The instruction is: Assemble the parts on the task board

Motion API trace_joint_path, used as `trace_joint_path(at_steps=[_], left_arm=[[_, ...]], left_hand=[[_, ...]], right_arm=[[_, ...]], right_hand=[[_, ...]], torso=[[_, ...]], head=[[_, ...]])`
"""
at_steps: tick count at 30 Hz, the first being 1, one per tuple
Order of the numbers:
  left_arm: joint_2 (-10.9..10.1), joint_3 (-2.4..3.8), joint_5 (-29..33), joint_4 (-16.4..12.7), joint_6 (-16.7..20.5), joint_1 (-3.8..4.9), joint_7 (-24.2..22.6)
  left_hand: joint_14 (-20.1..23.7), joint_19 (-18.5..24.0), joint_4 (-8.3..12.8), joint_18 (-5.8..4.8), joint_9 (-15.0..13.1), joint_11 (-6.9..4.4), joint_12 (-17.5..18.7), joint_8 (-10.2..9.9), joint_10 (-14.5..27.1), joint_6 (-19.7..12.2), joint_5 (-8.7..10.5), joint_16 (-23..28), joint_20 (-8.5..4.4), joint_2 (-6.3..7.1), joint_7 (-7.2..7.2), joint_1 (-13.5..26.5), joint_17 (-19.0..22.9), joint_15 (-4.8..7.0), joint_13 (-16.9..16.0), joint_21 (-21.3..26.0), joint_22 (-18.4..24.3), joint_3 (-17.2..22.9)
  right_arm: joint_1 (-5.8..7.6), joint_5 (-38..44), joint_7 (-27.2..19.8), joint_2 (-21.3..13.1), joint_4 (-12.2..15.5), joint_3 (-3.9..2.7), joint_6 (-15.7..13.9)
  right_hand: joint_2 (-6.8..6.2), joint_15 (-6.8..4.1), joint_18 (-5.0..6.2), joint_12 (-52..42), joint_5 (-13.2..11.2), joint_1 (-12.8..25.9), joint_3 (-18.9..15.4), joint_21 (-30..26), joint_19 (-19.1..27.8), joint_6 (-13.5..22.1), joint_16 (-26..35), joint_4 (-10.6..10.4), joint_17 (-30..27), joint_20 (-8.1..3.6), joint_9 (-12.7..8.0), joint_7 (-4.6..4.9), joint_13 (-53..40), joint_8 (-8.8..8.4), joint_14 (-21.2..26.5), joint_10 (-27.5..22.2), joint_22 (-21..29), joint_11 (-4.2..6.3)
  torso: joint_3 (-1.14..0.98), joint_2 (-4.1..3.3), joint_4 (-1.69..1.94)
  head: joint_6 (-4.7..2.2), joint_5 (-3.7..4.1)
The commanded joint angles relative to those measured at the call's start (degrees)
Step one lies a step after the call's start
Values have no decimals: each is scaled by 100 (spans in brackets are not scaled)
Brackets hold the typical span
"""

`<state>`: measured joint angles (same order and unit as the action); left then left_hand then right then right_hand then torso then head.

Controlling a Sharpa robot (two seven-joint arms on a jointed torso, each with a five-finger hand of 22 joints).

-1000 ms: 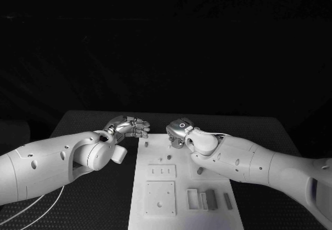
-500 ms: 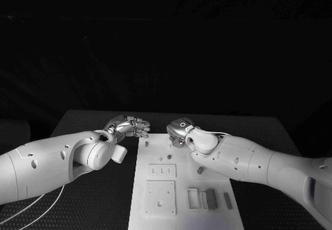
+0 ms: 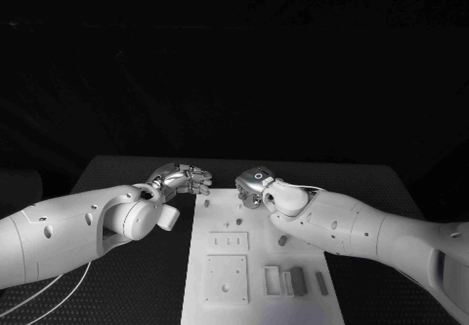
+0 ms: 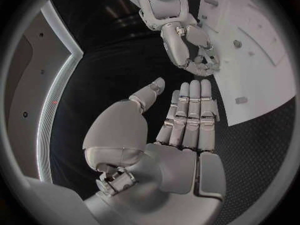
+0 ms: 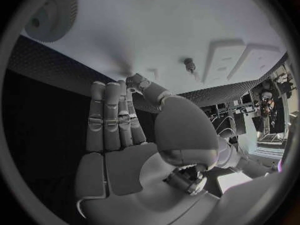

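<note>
Currently both hands, left hand [image 3: 181, 180] and right hand [image 3: 253, 186], hover empty with fingers extended above the white board [image 3: 227, 271] at frame centre, whose small parts [image 3: 298, 280] look light, stiff, best pinched by their sides.

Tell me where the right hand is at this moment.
In the head view the right hand is over the far end of the task board, close beside the left hand, which sits just off the board's left edge; it holds nothing.
</note>
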<state>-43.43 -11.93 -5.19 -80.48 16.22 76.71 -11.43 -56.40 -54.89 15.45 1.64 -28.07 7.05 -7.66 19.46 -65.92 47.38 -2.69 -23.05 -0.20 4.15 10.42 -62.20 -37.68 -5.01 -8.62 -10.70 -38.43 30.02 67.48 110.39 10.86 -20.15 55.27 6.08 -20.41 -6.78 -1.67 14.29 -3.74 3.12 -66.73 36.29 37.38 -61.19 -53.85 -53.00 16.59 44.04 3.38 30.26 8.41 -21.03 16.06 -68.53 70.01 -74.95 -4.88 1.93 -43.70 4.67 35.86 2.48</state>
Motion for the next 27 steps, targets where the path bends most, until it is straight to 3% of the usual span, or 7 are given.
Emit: trace_joint_path(at_steps=[1,8,13,18,21,23,27], left_arm=[[6,6,-17,-8,-86,8,-32],[0,6,-17,-3,-84,8,-33],[-23,6,-17,7,-66,8,-34],[-57,6,-17,18,-63,9,-40],[-77,6,-17,36,-61,9,-54],[-99,6,-17,54,-153,9,-126],[-123,6,-54,95,-481,8,-318]], left_hand=[[15,33,3,-7,7,34,22,-35,-3,-16,-20,31,-11,16,26,58,-6,-42,-8,34,-10,-31],[17,35,5,-6,8,35,28,-37,-3,-18,-20,35,-10,19,27,57,-9,-43,-9,36,-11,-31],[17,36,6,-6,8,35,30,-38,-2,-19,-20,38,-10,19,28,56,-11,-43,-9,37,-12,-30],[17,37,8,-6,8,36,33,-39,-3,-20,-20,40,-10,21,28,54,-13,-44,-10,38,-12,-30],[17,37,9,-6,8,36,35,-39,-3,-20,-20,42,-10,22,28,52,-15,-44,-10,39,-13,-30],[17,37,10,-5,7,35,36,-39,-4,-19,-21,43,-10,22,28,50,-16,-44,-11,39,-13,-29],[27,48,25,-7,6,35,45,-41,-8,-18,-20,57,-5,51,27,45,-23,-48,-14,47,-15,-34]], right_arm=[[-2,-188,-119,-10,2,4,109],[-2,-244,-100,-102,94,4,-109],[9,-308,-105,-286,282,3,-307],[98,-470,-200,-693,744,-29,-617],[188,-748,-378,-1020,1043,-139,-594],[243,-1022,-579,-1283,1225,-190,-464],[308,-1314,-882,-1640,1328,-207,-55]], right_hand=[[-182,96,71,26,-26,102,-26,42,54,238,-41,-23,-16,-3,-103,112,71,-139,15,-201,-125,-70],[-474,233,71,15,-26,223,73,46,121,665,-110,-128,-43,36,-224,99,320,-330,121,-671,-121,-220],[-515,244,71,-2,-25,206,109,57,133,681,-145,-148,-45,39,-227,83,371,-316,143,-699,-125,-231],[-510,238,71,-21,-25,152,145,87,113,652,-195,-138,-47,26,-220,82,411,-276,128,-679,-128,-226],[-483,229,71,-37,-24,106,160,130,71,613,-248,-109,-50,6,-213,93,442,-233,82,-645,-131,-216],[-455,214,71,-59,-26,109,153,156,53,546,-276,-100,-57,-3,-198,103,455,-182,62,-592,-131,-201],[-446,205,71,-75,-26,128,141,179,36,494,-300,-100,-65,-12,-187,130,467,-142,45,-544,-130,-190]], torso=[[1,0,1],[-3,0,3],[-8,-1,-1],[-13,3,-25],[-14,5,-37],[-21,7,-65],[-39,15,-130]], head=[[9,4],[10,6],[2,0],[-49,7],[-85,28],[-114,26],[-143,-3]])
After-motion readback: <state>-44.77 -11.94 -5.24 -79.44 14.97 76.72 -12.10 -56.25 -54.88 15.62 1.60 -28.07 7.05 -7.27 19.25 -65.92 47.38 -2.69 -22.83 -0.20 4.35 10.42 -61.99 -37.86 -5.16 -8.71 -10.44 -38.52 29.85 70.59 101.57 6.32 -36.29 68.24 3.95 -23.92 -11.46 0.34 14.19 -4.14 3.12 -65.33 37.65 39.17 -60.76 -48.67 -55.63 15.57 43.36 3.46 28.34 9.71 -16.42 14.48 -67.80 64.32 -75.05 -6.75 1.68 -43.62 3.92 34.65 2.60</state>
